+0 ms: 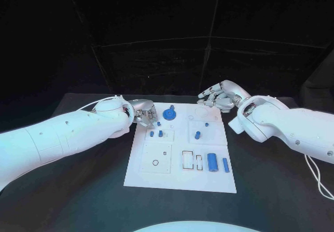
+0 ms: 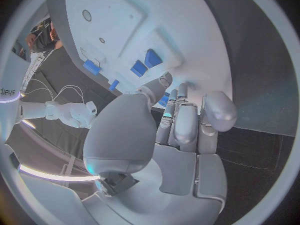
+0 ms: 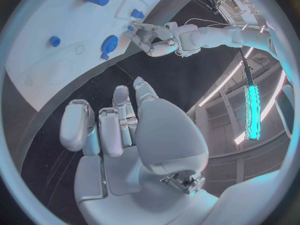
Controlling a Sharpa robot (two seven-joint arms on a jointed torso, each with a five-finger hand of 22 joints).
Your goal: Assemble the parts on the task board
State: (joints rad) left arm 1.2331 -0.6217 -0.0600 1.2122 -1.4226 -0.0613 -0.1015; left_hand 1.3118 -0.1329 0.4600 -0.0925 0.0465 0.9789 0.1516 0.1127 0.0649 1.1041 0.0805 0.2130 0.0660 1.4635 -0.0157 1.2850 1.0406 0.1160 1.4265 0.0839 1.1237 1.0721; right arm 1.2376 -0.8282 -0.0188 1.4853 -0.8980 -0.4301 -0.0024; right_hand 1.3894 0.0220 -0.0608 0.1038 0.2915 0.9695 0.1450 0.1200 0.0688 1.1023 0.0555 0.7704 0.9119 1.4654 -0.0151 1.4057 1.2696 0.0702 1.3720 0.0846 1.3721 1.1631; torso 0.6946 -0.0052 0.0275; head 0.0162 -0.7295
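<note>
The task board (image 1: 182,166) lies flat in the middle of the black table (image 1: 83,193). On it, a round blue gear-like part (image 1: 170,114) sits near the far edge, small blue pegs (image 1: 160,133) stand toward the left side, and a blue cylinder (image 1: 212,162) and a slim blue bar (image 1: 225,165) lie near the right edge. The left hand (image 1: 144,115) hovers at the board's far-left edge, fingers curled, holding nothing. The right hand (image 1: 219,98) hangs beyond the far-right corner, fingers loosely apart, empty; its wrist view shows this plainly.

No text, label or number can be read, except "sharp" upside down on the robot's white body.
</note>
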